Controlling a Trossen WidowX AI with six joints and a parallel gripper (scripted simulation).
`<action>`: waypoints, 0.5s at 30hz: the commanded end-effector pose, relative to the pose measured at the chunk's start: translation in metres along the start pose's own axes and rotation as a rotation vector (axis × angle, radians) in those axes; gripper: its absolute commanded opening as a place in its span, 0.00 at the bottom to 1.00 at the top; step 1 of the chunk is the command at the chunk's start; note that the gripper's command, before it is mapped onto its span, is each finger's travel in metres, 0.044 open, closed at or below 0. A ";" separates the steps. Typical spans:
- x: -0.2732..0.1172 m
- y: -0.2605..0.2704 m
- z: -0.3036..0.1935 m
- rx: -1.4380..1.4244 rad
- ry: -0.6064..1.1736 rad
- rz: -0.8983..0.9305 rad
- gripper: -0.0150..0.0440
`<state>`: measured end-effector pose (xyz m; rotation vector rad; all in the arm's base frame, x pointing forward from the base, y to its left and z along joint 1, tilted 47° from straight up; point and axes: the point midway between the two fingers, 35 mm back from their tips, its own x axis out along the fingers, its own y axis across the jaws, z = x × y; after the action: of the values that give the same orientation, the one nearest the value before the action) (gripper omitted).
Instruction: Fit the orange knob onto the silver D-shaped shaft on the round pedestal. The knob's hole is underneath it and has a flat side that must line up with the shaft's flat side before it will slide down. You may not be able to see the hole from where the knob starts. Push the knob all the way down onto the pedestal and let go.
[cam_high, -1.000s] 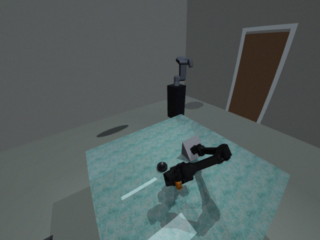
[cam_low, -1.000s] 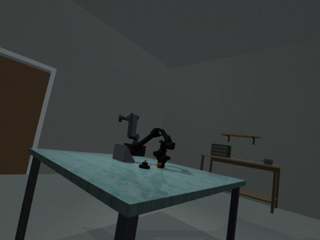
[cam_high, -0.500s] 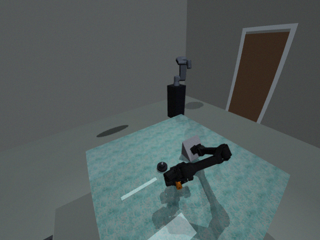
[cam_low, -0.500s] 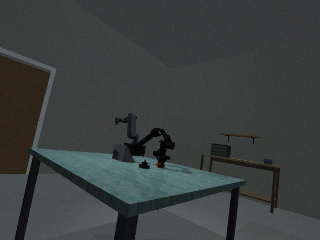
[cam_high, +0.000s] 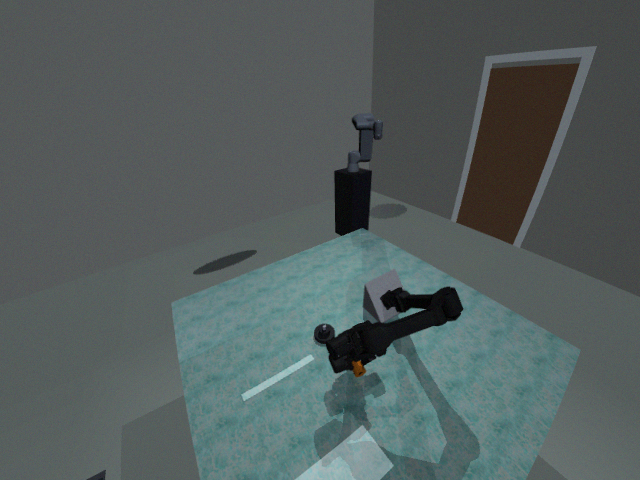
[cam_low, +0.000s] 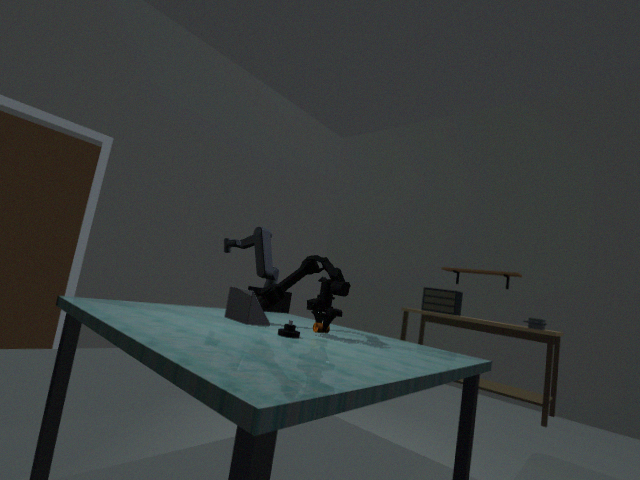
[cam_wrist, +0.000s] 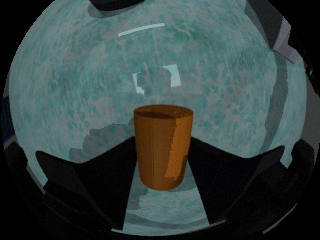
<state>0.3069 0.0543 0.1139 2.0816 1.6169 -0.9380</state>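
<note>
The orange knob (cam_high: 358, 367) (cam_low: 317, 327) (cam_wrist: 162, 145) lies on its side, at or just above the table top. My gripper (cam_wrist: 162, 142) is shut on it, with one black finger against each side in the wrist view. The knob's hole cannot be made out. The round dark pedestal (cam_high: 324, 338) (cam_low: 288, 334) (cam_wrist: 117, 4) stands on the table a short way from the knob, partly cut off at the wrist view's top edge. Its small silver shaft (cam_high: 324, 326) (cam_low: 290, 322) points up, bare; its flat side is too small to tell.
A grey wedge-shaped block (cam_high: 381, 294) (cam_low: 242, 305) (cam_wrist: 286, 46) stands on the teal table (cam_high: 232, 320) (cam_low: 206, 356) near the arm's base. A pale bright strip (cam_high: 277, 378) (cam_wrist: 141, 29) shows on the table top. A second, grey arm (cam_high: 365, 142) (cam_low: 263, 253) stands beyond the table.
</note>
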 end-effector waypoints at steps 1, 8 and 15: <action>-0.002 0.001 -0.001 -0.126 0.002 0.003 0.56; -0.002 0.001 -0.001 -0.364 0.002 0.003 0.56; -0.002 0.001 -0.001 -0.393 0.002 0.003 0.56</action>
<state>0.3075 0.0538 0.1149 1.8283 1.6424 -0.5837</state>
